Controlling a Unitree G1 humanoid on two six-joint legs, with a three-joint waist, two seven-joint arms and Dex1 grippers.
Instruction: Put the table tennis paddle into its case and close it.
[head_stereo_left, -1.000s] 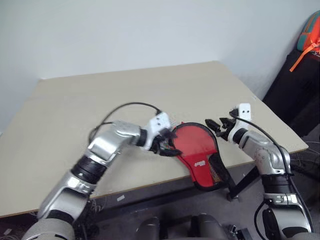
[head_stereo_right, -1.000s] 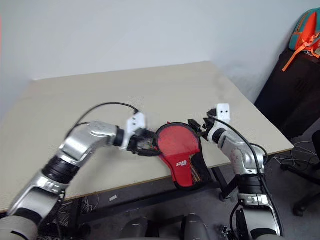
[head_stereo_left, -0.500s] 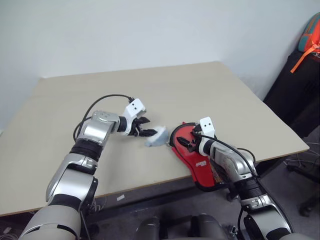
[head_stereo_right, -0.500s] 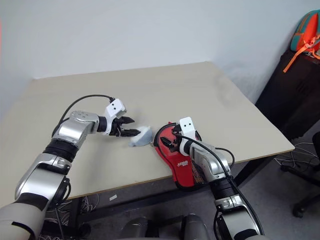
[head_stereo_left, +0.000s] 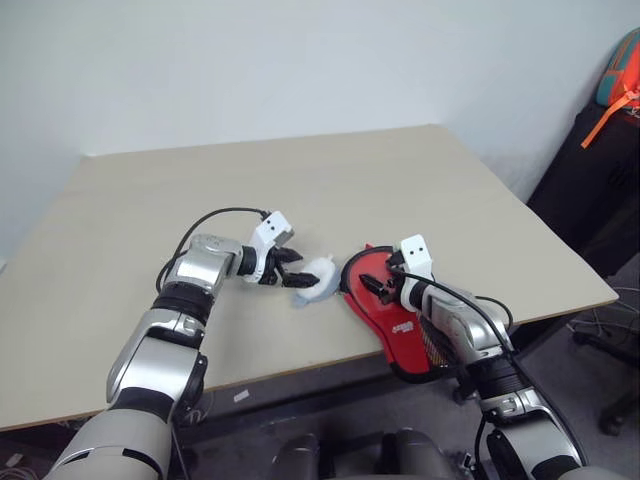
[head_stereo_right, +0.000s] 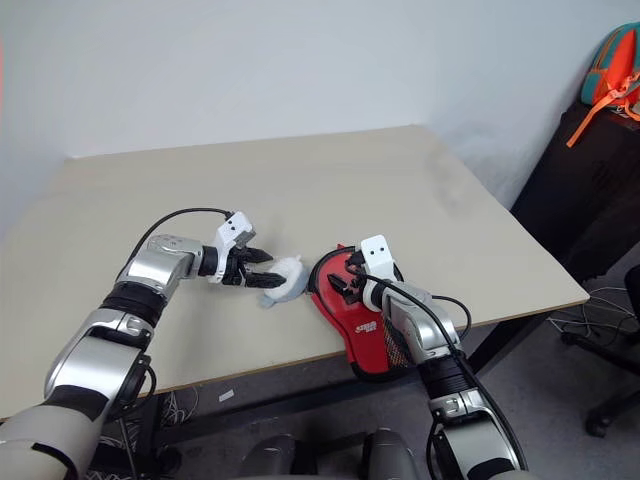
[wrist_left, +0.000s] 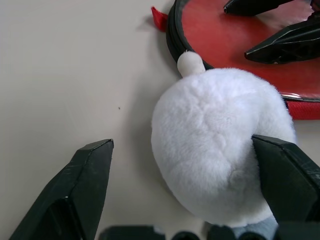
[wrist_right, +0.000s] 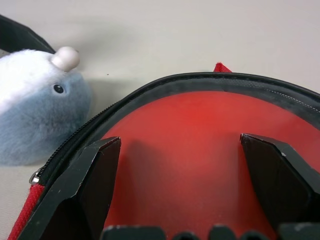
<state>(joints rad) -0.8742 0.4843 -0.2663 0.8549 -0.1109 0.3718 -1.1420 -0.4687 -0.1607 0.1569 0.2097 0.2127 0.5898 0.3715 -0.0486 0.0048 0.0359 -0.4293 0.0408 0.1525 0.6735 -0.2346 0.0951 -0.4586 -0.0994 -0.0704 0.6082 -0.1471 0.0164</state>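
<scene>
Case (head_stereo_left: 400, 315) lies centre-right of the frame at the bench (head_stereo_left: 120, 220) front edge, handle end hanging past it and half hidden by the right arm; the red face inside reads as the paddle (wrist_right: 200, 150), its handle hidden. Right hand (head_stereo_left: 375, 288) hovers released over that face. Left hand (head_stereo_left: 293, 270) is spread around a white plush toy (head_stereo_left: 318, 276), one finger touching it, just left of the case.

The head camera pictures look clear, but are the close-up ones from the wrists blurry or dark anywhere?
Left wrist view: the white plush toy is sharp and evenly lit, casting a soft shadow on the table. Right wrist view: the red case is in focus further off, slightly soft nearest the camera, with a dim shadow by each of the black fingers.
</scene>
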